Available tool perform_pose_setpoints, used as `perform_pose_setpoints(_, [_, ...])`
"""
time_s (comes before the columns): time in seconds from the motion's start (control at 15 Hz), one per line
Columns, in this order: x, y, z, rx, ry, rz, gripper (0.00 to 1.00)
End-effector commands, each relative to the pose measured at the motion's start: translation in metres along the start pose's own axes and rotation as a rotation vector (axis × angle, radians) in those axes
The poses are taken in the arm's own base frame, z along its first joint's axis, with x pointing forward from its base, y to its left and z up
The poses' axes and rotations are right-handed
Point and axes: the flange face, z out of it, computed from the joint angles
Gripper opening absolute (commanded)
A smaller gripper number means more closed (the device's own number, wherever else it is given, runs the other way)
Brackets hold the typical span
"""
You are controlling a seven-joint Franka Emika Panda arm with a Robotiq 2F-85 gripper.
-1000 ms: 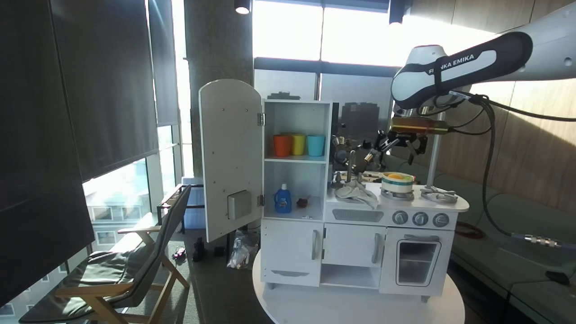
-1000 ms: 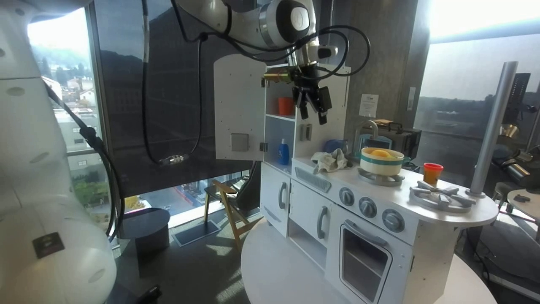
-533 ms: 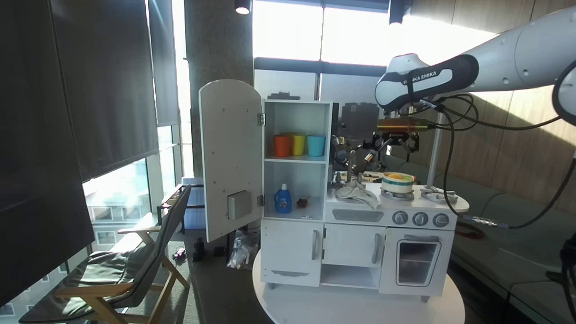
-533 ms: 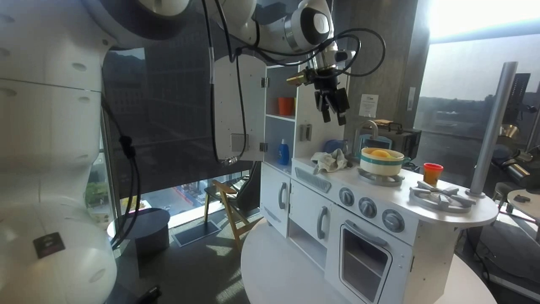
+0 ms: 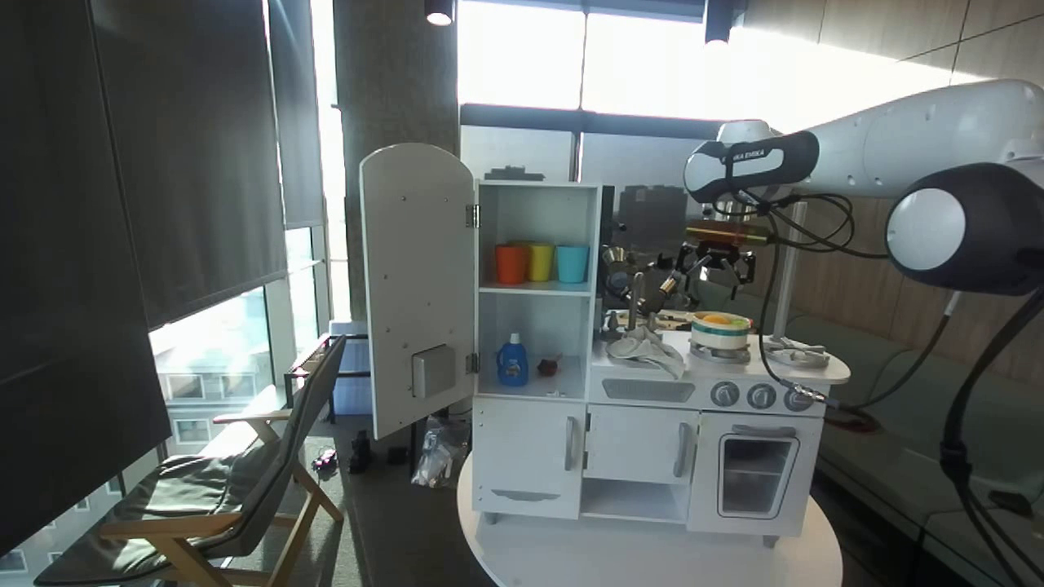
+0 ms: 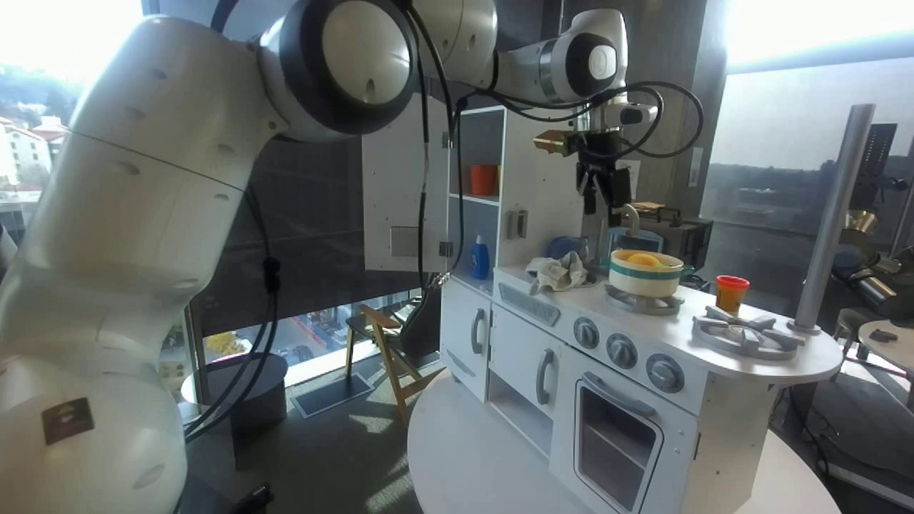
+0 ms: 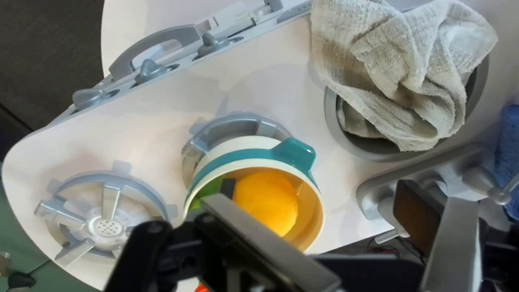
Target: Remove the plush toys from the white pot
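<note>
Black gripper: fingers spread well apart, nothing btwn them; hangs above the white pot, clear of it in both exterior views.
Plush toys: none in hand's grip, at least 2 left in pot below it; removal looks not begun imo, prob. lining up 1st grab; ea. needs a pinch, lift & set-down outside the pot.
White pot: under hand, nearer one finger than the other in wrist view; upright, creamy w/ teal band, teal handle & tan inside.
Orange toy: below hand, in pot; rounded, bright yellow-orange, takes up much of the room, top shows over the near rim in an exterior view.
Green toy: below hand, in pot beside the orange one; leaf-green, partly behind a fingertip, so can't be sure of its shape or if others hide there.
Grey burner: below hand, right under pot.
2nd burner: farther out from hand, past the pot.
Orange cup: red-rimmed, out from hand beyond the pot, nr 2nd burner.
Cloth: out on hand's opposite side from 2nd burner, crumpled over sink.
Shelf cups: well out from hand, past the cloth; orange, yellow & blue.
</note>
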Motion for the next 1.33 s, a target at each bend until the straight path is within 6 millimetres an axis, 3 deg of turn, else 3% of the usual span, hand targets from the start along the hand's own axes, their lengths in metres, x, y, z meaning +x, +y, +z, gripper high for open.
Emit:
perform_pose_setpoints(0.0, [0.035,0.004,0.009,0.059,-0.018,0.058,1.00])
perform_pose_setpoints(0.27, [0.054,0.009,0.042,0.070,-0.046,0.106,1.00])
perform_pose_setpoints(0.47, [0.065,0.013,0.055,0.059,-0.033,0.136,1.00])
perform_pose_setpoints(0.93, [0.081,0.036,0.058,0.033,-0.038,0.201,1.00])
perform_pose_setpoints(1.27, [0.078,0.028,0.067,0.014,-0.053,0.194,1.00])
